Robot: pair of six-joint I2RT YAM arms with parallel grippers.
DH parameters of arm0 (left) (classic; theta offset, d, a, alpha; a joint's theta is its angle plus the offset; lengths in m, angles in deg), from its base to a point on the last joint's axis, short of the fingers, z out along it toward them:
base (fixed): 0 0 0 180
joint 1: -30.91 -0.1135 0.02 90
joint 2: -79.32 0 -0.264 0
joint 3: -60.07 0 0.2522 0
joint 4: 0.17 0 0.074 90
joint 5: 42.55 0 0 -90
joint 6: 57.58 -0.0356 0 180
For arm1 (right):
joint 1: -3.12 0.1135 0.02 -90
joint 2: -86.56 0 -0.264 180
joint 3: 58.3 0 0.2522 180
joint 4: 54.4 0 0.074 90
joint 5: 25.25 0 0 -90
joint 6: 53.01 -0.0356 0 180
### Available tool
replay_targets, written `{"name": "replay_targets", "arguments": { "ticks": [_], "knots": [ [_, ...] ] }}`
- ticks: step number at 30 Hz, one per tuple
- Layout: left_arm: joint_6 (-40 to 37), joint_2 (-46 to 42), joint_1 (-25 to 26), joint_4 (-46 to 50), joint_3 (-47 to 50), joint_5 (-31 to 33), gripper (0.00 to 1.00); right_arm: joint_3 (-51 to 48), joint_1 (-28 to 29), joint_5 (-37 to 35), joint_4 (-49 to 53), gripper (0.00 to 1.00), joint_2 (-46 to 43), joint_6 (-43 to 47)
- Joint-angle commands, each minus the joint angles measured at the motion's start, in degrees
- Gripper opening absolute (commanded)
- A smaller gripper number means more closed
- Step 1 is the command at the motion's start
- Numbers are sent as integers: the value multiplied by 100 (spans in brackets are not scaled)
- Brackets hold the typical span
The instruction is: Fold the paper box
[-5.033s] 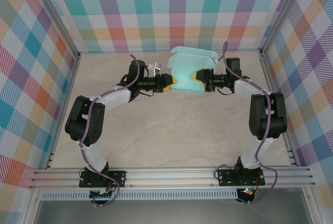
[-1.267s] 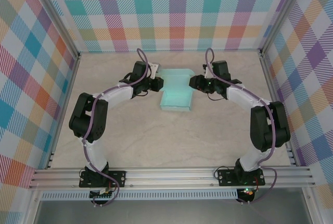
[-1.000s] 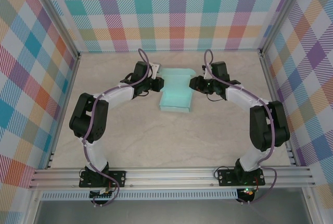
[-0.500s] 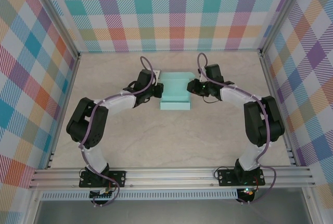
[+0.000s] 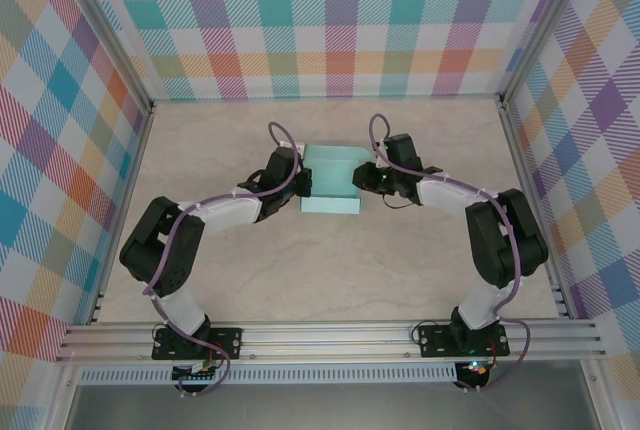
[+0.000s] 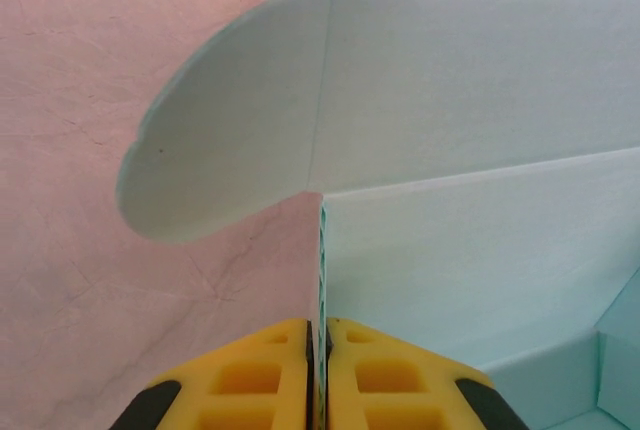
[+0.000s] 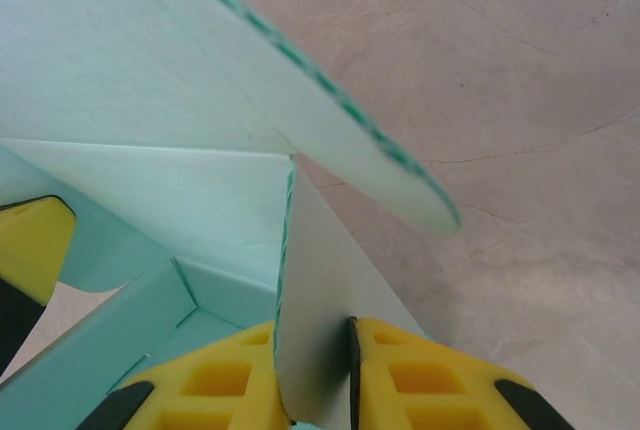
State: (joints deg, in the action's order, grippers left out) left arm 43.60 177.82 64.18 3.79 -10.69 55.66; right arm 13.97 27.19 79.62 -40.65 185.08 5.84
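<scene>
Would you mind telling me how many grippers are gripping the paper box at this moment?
2: the left gripper pinches the paper box's left wall, and the right gripper pinches its right wall.

table (image 5: 330, 270) lies bare across the lower centre of the top view, between the two arms: open passage. the paper box (image 5: 332, 178) stands at upper centre. its left and right sides are blocked by the left gripper (image 5: 304, 182) and the right gripper (image 5: 364, 179), each clamped on a side wall. a narrow bare strip runs behind the box. plaid walls (image 5: 70, 150) close the left, right and far edges.
</scene>
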Motion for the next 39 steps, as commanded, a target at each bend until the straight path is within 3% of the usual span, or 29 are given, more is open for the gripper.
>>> {"name": "replay_targets", "arguments": {
  "ticks": [1, 7, 12, 17, 28, 36, 39],
  "knots": [
    [217, -267, 254, -491, -33, -296, 10, 178, 242, 341, -258, 21, -136, -115],
    [310, -235, 271, -745, 36, -257, 9, 111, 358, 175, -335, 21, -136, -78],
    [232, -233, 394, -1515, 610, 5, 7, -76, 379, -39, -398, 21, -278, -185],
    [156, -340, 407, -2076, 1078, 395, 6, -274, 379, -143, -423, 28, -587, -372],
    [-493, -366, 408, -2301, 973, 842, 6, -392, 272, -690, 199, 50, -1402, -1001],
    [-967, 16, 407, -2863, 874, 907, 6, -287, -209, -657, 926, 60, -1973, -1899],
    [-1123, 129, 403, -3091, 861, 836, 6, -18, -608, -177, 1073, 63, -1949, -1983]
  ]
}}
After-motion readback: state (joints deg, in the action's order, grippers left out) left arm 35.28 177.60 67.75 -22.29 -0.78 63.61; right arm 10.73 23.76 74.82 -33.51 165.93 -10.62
